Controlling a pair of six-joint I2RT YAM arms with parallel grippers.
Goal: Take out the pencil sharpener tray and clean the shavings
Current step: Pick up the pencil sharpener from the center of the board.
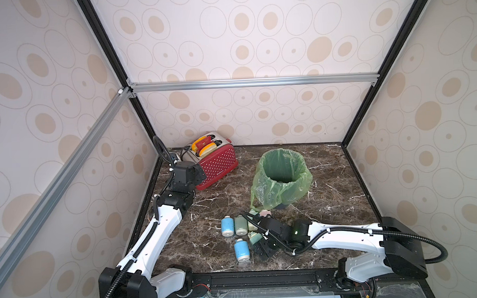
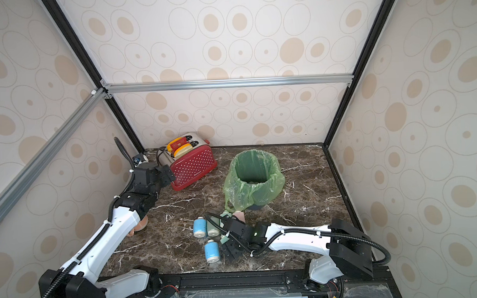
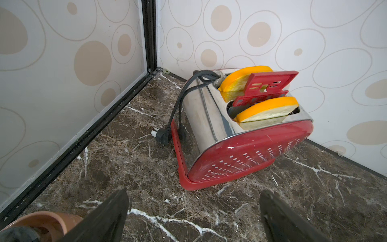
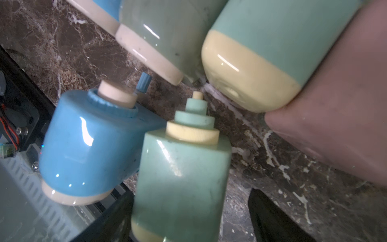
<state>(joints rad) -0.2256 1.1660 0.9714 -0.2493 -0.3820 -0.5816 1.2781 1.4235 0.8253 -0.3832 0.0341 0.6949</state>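
Note:
Several bottle-shaped pencil sharpeners lie in a cluster on the marble table near its front: two blue (image 1: 227, 226) (image 1: 241, 249), three green ones (image 1: 240, 224), a pink one (image 1: 265, 213). My right gripper (image 4: 190, 197) straddles a green sharpener (image 4: 182, 174) with a cream base (image 4: 146, 232). One finger touches its side; a gap shows at the other finger (image 4: 272, 215). In both top views this gripper (image 1: 258, 240) (image 2: 225, 240) lies low over the cluster. My left gripper (image 3: 194, 194) (image 1: 198, 173) hangs open and empty by the toaster. No shavings show.
A bin lined with a green bag (image 1: 282, 178) (image 2: 253, 176) stands just behind the cluster. A red toaster (image 1: 218, 164) (image 3: 240, 146) with bread slices sits in the back left corner, its cord trailing. A terracotta pot (image 2: 140, 226) (image 3: 41, 220) lies under the left arm.

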